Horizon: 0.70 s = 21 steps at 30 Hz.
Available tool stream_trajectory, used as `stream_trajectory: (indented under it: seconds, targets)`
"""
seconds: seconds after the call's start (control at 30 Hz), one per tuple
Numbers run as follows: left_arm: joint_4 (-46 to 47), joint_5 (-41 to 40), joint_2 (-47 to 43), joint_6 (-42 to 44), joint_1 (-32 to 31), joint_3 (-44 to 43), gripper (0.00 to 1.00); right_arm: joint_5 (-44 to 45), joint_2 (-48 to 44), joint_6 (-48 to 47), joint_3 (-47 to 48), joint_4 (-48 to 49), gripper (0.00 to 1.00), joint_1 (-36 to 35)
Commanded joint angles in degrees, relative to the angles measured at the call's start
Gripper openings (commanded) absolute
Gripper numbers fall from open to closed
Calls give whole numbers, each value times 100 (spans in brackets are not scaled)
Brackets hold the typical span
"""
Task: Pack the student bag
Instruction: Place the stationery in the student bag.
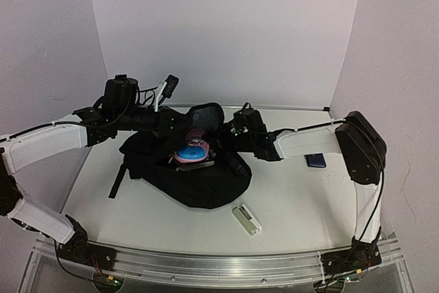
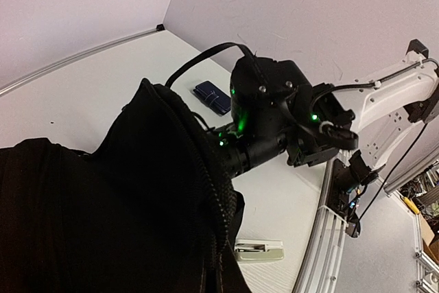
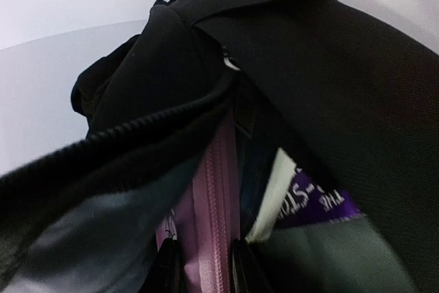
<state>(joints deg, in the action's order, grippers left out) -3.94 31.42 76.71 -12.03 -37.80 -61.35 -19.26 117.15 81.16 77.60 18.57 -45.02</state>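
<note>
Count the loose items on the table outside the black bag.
2. A cream oblong item lies on the near side of the student bag; a small dark blue item lies right of it. More may hide behind the bag.

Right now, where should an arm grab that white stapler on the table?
Grip the stapler at its middle, probably from straight above, with the fingers across its narrow width. It lies flat and slanted on the table, long and slim, with bare tabletop along both long sides.
</note>
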Motion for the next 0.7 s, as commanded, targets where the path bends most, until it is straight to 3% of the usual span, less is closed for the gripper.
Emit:
stream_trajectory:
  seconds: [0.0,0.17,0.33,0.4,0.5,0.67]
  targets:
    - [545,350,38,-136,-34,-271,0,1531,398,11,696,813,0,-346]
    - [680,367,63,-276,-34,-213,0,2574,907,-337,1259,1034,0,-733]
    - [670,57,27,-519,-32,-146,0,2604,1349,-959,1874,1180,3,-864]
    - [575,-260,-36,-607,-34,-130,0,2649,1217,-1130,1753,1183,20,-858]
    - [452,-717,-109,-704,-34,-67,0,2743,769,-1380,1241,1177,53,-866]
    - [243,-883,-144,-722,-34,29,0,2933,-474,-1756,-158,930,76,-864]
